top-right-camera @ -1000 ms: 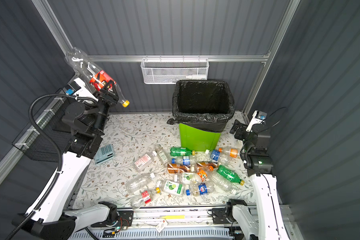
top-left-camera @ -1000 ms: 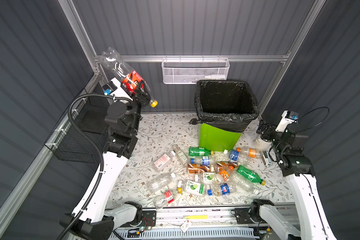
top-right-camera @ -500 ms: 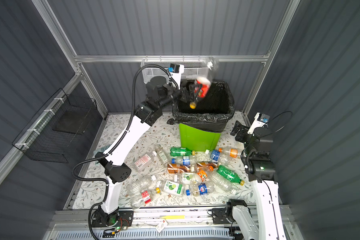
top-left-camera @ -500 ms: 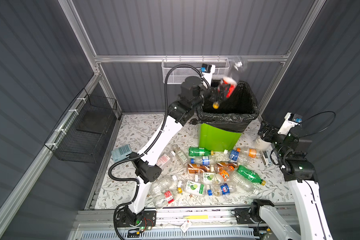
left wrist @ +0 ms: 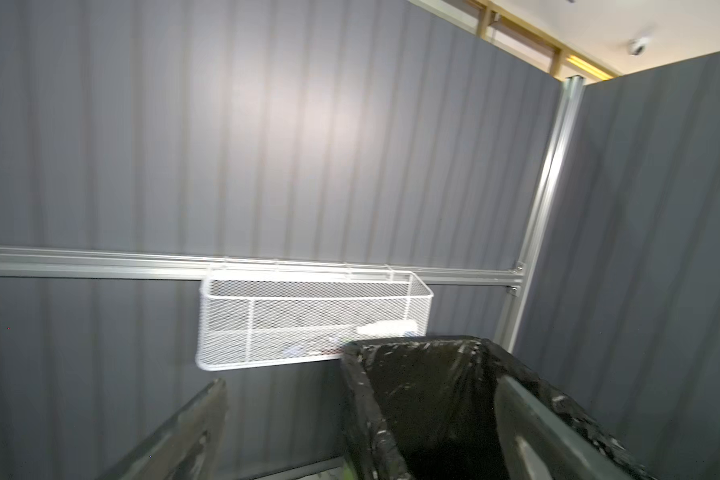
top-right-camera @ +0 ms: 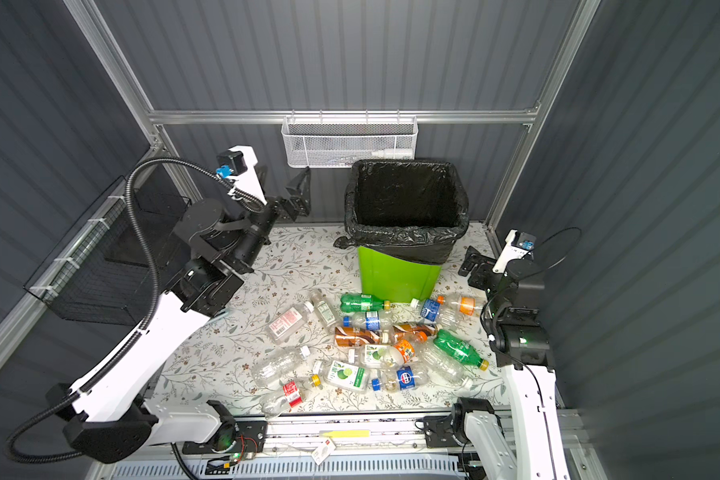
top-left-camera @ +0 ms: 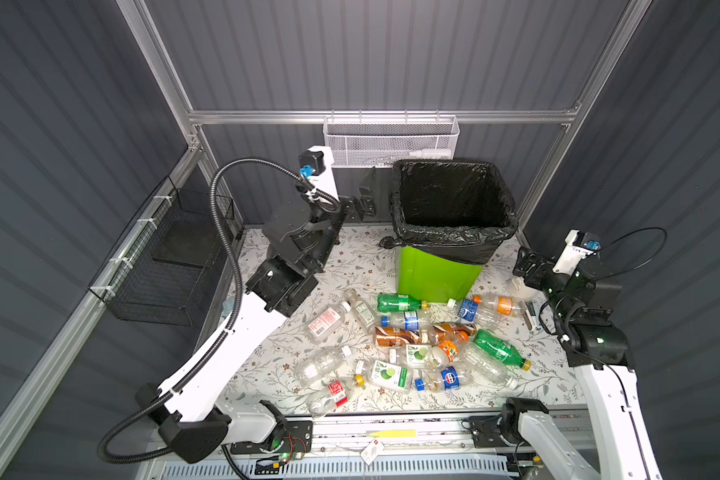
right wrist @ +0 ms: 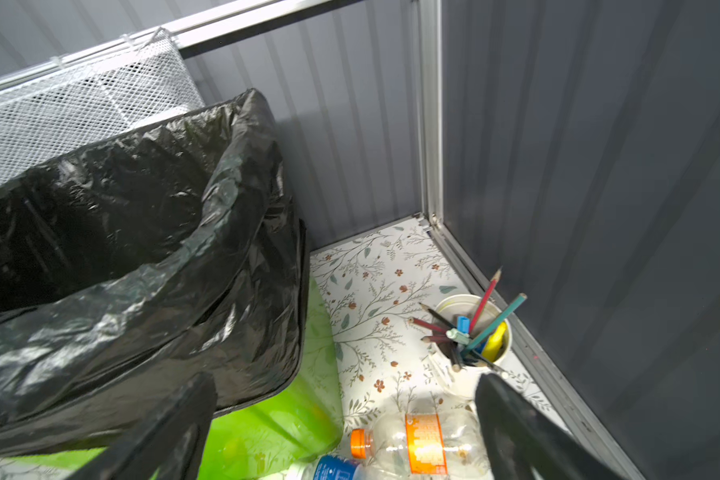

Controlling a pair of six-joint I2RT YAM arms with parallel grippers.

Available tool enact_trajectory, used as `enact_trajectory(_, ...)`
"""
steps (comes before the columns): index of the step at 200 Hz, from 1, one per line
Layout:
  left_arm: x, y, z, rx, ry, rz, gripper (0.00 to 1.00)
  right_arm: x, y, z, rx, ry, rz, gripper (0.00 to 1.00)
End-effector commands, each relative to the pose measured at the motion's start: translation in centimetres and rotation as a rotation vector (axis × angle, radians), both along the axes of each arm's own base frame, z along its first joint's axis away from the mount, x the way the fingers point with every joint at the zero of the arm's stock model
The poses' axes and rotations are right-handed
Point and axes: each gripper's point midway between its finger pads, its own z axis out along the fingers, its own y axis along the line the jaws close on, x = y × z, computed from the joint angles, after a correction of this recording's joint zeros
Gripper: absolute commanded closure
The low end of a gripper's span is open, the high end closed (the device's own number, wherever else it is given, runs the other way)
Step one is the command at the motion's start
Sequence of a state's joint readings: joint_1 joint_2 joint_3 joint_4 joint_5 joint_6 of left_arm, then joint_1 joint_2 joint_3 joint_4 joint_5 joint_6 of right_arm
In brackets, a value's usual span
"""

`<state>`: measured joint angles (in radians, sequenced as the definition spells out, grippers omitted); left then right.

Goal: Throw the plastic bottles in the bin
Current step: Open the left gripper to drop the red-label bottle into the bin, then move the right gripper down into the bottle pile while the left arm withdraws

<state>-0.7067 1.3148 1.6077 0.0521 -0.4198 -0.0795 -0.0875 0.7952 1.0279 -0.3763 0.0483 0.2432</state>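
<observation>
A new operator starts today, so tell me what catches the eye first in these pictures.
The tall bright-green bin, lined with a black bag, stands at the back of the floral table. Just in front of it lies a jumble of plastic bottles, clear, green and brown. The left end effector hangs open and empty beside the bin's rim.

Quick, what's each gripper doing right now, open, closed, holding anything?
Left gripper: open, holding nothing.
Right gripper: open, holding nothing.
</observation>
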Motion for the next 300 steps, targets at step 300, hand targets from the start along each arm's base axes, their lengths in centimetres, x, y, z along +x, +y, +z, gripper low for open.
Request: enact_trajectory(300,5.9,12.9,-29.3,-0.023,0.780,0.344,0.00,-13.7,18.0,-23.4,-1.162,0.726,1.370,0.02)
